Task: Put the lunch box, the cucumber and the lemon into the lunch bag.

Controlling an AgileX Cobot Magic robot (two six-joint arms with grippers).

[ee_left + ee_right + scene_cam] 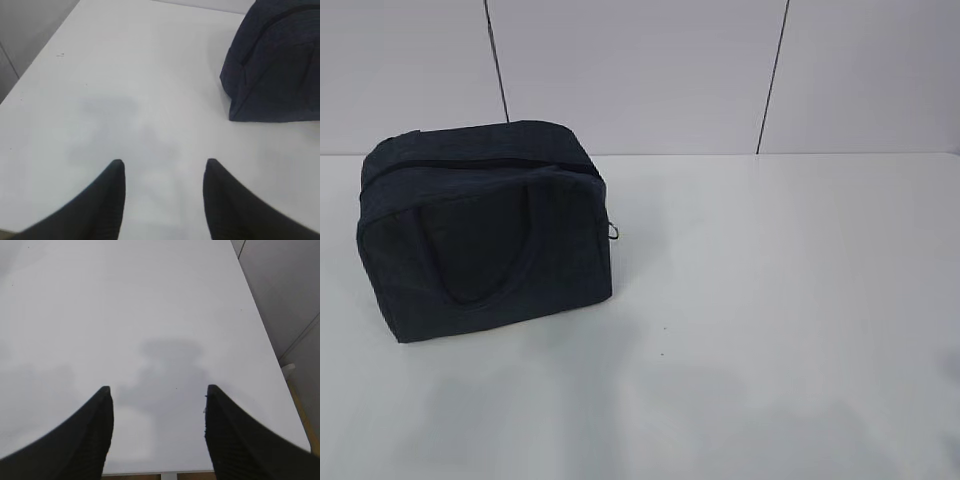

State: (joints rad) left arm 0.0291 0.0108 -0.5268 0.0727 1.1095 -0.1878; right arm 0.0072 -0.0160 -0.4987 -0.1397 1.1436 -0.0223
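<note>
The lunch bag [485, 235] stands zipped on the white tabletop [770, 300], at nine o'clock in the exterior view. The left tool [165, 167] hovers released and empty, the bag at its two o'clock, well apart. The right tool [158, 392] is likewise released over bare tabletop.

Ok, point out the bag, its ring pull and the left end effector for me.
bag [480, 240], exterior view, front panel.
ring pull [615, 231], exterior view, ring at the bag's right end.
left end effector [164, 172], left wrist view, midway between the open fingertips.
</note>
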